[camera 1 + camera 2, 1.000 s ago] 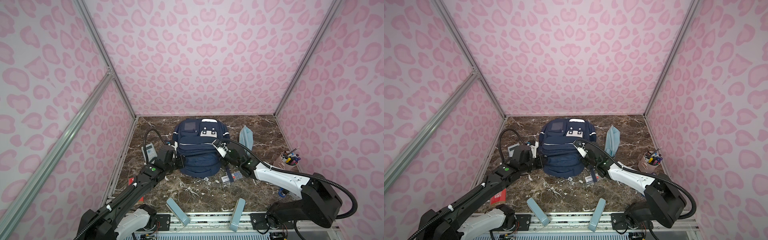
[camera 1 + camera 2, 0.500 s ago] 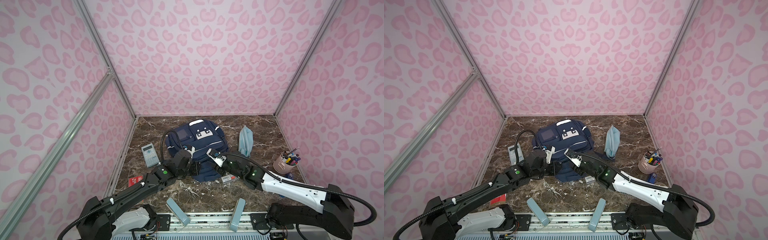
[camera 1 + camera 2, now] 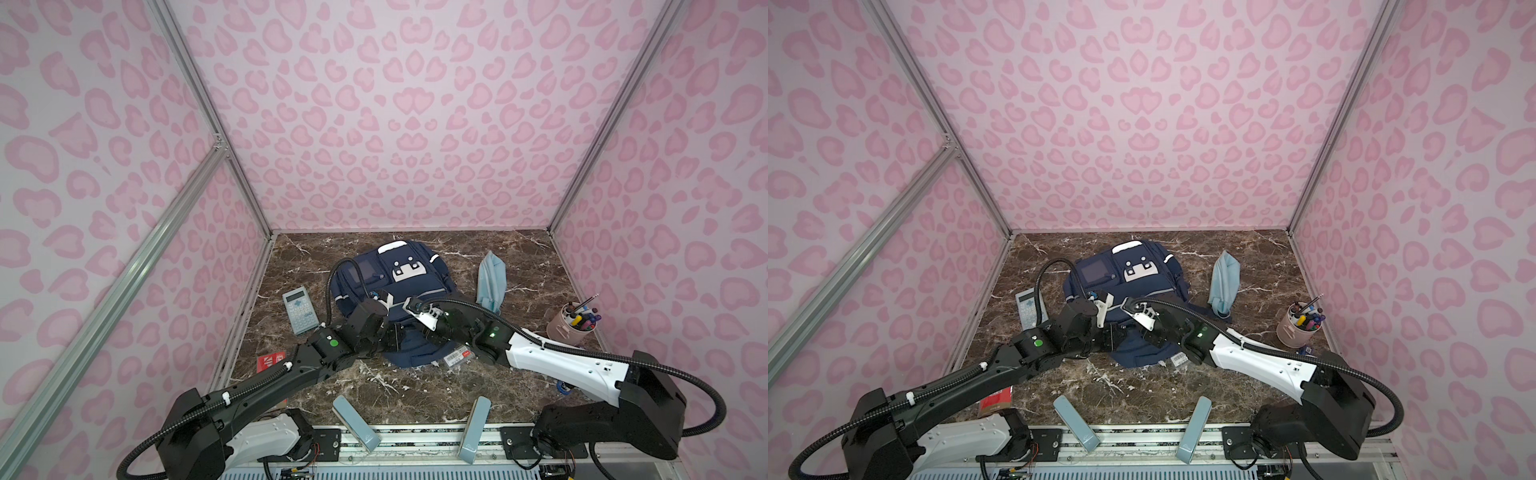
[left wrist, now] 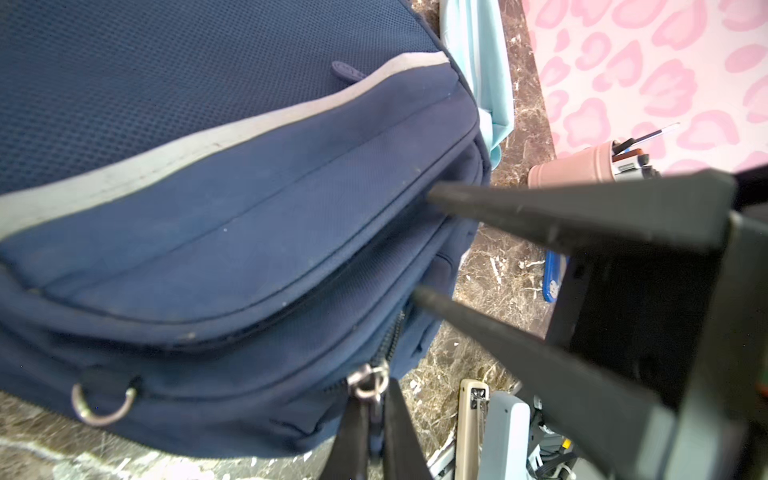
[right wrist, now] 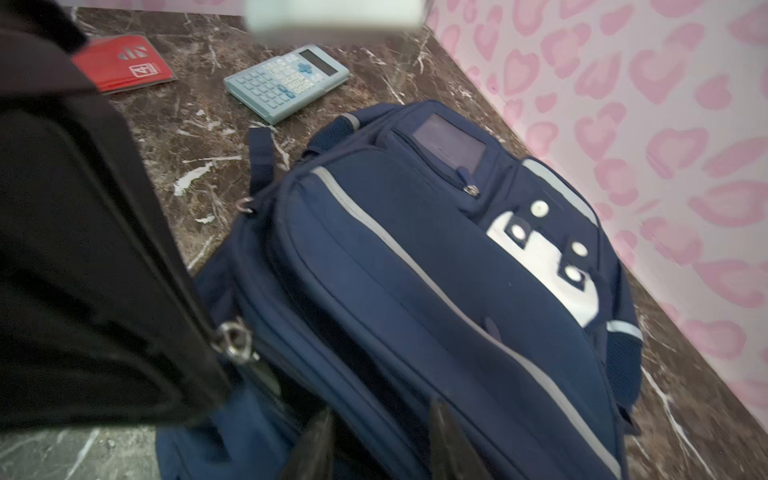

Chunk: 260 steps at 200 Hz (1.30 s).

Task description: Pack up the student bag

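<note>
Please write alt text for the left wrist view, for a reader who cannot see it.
The left gripper, jaws shut, pinches the metal zipper pull of the navy student bag lying on the marble table. The right gripper, jaws open, points at the bag's side; a pink pen cup stands beyond it.

The student bag (image 3: 432,286) is a large navy-blue fabric backpack lying flat, front face up, in the middle of the dark marbled surface (image 3: 415,386), running lengthwise from the near side toward the back wall in both top views. Toward its far end sit a white patch (image 3: 1140,270) with dark-ringed dots and a small window pocket (image 5: 449,143), while pale reflective stripes (image 5: 374,224) cross the stacked front pockets. At its near end a metal zipper pull (image 4: 369,384) shows on a zipper seam, with a metal D-ring (image 4: 102,405) further along the same edge.
</note>
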Each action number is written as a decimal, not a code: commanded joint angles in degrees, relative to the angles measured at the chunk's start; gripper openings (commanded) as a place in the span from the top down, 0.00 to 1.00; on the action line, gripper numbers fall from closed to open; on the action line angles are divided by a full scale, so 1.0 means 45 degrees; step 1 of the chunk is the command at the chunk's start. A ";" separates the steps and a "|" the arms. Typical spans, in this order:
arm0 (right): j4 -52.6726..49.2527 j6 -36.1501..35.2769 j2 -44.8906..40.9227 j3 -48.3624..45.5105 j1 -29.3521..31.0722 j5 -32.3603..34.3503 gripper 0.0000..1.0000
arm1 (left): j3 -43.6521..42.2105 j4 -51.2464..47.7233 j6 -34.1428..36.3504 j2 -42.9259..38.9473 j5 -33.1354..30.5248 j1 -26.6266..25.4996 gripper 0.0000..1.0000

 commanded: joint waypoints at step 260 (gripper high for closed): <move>0.1602 0.0996 0.0490 -0.0778 -0.0812 0.0874 1.00 | -0.0234 0.1790 0.2949 0.1179 -0.0855 0.5919 0.97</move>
